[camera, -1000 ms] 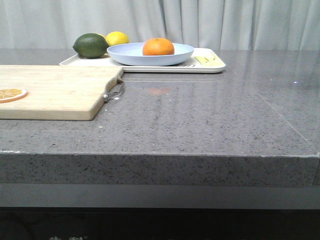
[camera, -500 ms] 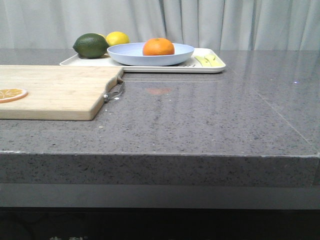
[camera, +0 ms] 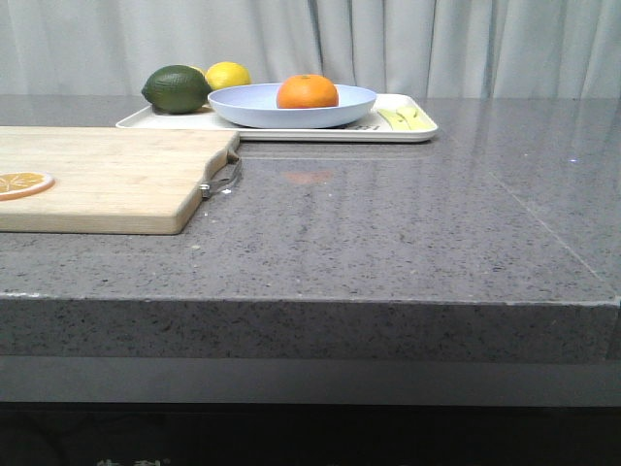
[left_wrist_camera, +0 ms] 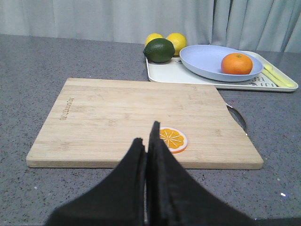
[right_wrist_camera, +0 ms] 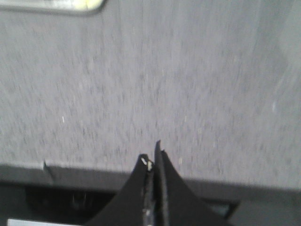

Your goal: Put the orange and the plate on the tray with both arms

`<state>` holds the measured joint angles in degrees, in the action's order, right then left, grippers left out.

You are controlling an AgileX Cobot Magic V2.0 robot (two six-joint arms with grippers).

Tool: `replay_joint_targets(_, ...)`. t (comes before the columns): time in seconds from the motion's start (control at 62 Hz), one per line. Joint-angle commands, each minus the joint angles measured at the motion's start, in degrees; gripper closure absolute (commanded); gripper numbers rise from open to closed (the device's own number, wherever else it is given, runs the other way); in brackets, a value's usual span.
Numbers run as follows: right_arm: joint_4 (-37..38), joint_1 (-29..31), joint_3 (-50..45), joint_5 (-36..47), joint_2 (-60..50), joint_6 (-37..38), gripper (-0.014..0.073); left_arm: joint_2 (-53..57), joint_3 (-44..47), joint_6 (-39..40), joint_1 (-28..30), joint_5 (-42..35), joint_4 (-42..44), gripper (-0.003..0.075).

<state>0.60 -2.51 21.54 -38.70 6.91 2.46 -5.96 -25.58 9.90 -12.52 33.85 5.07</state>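
Your left gripper [left_wrist_camera: 147,134] is clenched, fingers pressed together on nothing, above the near edge of the wooden cutting board [left_wrist_camera: 117,117] by the orange slice [left_wrist_camera: 172,139]. Your right gripper [right_wrist_camera: 153,155] is likewise closed and empty over bare counter [right_wrist_camera: 164,84]. The orange [camera: 307,91] sits in the plate [camera: 247,103], on the tray [camera: 403,131].

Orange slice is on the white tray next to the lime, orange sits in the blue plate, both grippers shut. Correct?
Not quite: the orange slice lies on the wooden cutting board, not the tray, as the left wrist view shows. The rest holds.
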Motion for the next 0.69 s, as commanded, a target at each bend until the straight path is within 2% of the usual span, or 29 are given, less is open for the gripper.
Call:
replay_joint_targets(0.0, 0.51, 0.20, 0.77, 8.87, -2.65, -0.61, 0.0705, -0.70, -1.38, 0.41, 0.13, -4.74, -0.24, 0.0738)
replay_joint_targets(0.677, 0.51, 0.20, 0.64, 9.41, -3.46, -0.61, 0.0705, -0.70, -1.38, 0.41, 0.13, -4.74, -0.24, 0.0738)
